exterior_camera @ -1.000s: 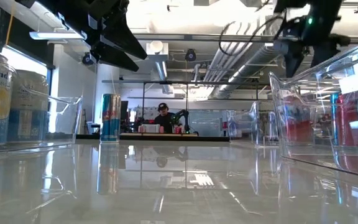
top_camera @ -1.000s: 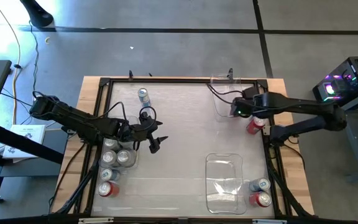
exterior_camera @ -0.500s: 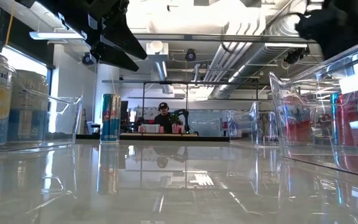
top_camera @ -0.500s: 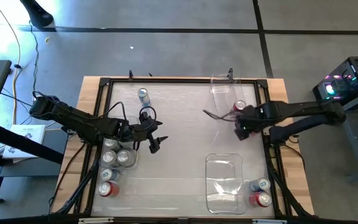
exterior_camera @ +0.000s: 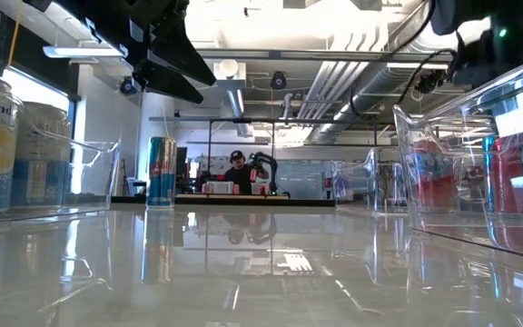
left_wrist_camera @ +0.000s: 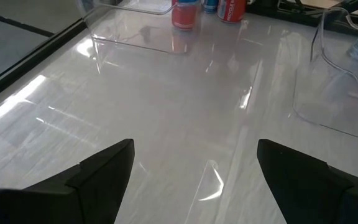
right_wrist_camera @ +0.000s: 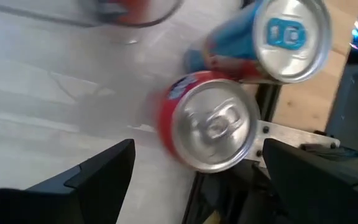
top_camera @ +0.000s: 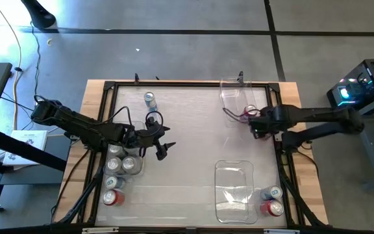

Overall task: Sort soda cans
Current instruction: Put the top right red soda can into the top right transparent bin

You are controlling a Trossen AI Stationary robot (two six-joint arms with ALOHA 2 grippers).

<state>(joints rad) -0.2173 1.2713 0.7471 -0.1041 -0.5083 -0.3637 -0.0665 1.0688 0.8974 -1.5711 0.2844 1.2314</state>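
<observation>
- Table (top_camera: 187,123): pale glossy top inside a dark frame; the middle lies bare from the far edge to the near bins, the widest free stretch on it.
- Left gripper (top_camera: 162,140): over the left-centre of the table, fingers (left_wrist_camera: 104,171) spread wide with only bare tabletop between them, holding nothing.
- Right gripper (top_camera: 257,127): by the right edge, just near-side of the far-right bin; fingers (right_wrist_camera: 98,168) spread apart, gripping nothing.
- Bins, three seen: far-right bin (top_camera: 236,97) against the far frame; near-right bin (top_camera: 234,188) toward the front edge; left bin (top_camera: 123,159) tight to the left frame, beside the left gripper.
- Cans, nine counted from above:
  - One blue-and-silver lone can (top_camera: 150,100), upright near the far-left edge, well apart from everything.
  - Five left-edge cans (top_camera: 123,164), four silver-topped at the left bin, one red (top_camera: 112,198) nearest the front.
  - One red can (top_camera: 250,112) in the far-right bin, just beside the right gripper.
  - Two front-right cans (top_camera: 271,201), one blue, one red, touching, between the near-right bin and the right frame.
- Right wrist view: a red can (right_wrist_camera: 210,121) and a blue can (right_wrist_camera: 272,40), tops toward the camera, beside the frame rail.
</observation>
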